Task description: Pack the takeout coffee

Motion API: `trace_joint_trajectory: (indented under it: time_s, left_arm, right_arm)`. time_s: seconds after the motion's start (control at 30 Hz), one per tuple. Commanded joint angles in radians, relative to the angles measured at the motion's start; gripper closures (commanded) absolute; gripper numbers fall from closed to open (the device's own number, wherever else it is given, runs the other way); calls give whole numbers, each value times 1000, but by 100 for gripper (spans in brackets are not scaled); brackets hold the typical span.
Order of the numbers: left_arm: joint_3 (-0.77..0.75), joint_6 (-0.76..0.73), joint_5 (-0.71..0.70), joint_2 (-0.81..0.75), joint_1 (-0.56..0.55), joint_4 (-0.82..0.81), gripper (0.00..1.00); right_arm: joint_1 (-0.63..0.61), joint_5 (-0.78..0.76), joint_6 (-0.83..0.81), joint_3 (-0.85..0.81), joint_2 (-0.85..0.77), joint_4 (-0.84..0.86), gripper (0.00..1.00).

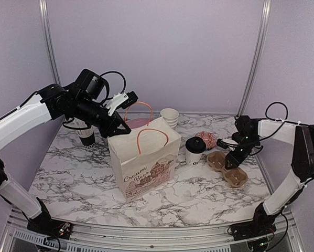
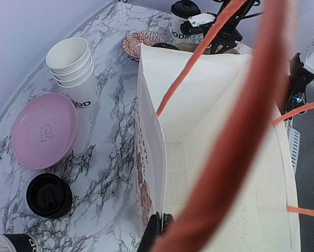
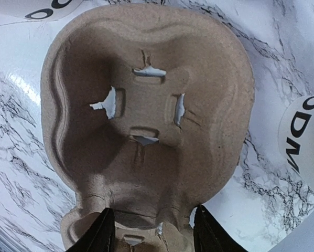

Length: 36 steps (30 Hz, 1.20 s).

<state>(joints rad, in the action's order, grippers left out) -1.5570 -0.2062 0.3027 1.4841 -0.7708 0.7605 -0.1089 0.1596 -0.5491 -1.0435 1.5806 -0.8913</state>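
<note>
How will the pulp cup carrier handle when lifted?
The carrier is probably light and fairly stiff: thin moulded pulp, empty. Slits in the cup floor suggest it may flex or tear if the fingers pinch hard.

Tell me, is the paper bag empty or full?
Empty, as far as shows: inside the bag is bare white paper; its handle hides part.

One coffee cup [image 1: 194, 152] stands up straight on the table [image 1: 198, 197], a little to the right of the middle, away from every edge. It is white paper, with a round black lid on top and dark letters near the bottom.
</note>
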Motion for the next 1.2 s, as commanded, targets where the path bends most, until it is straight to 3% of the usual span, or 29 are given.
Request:
trace_joint_trajectory:
  time_s: [0.0, 0.23, 1.17]
  left_arm:
    - [4, -8, -8, -21, -4, 8, 100]
    - [8, -10, -10, -16, -4, 7, 100]
    - [21, -10, -23, -17, -9, 7, 100]
  right_arm:
    - [-26, 12, 30, -45, 0, 3, 50]
    - [-68, 17, 29, -64, -64, -15, 47]
    - [-72, -21, 33, -50, 36, -18, 56]
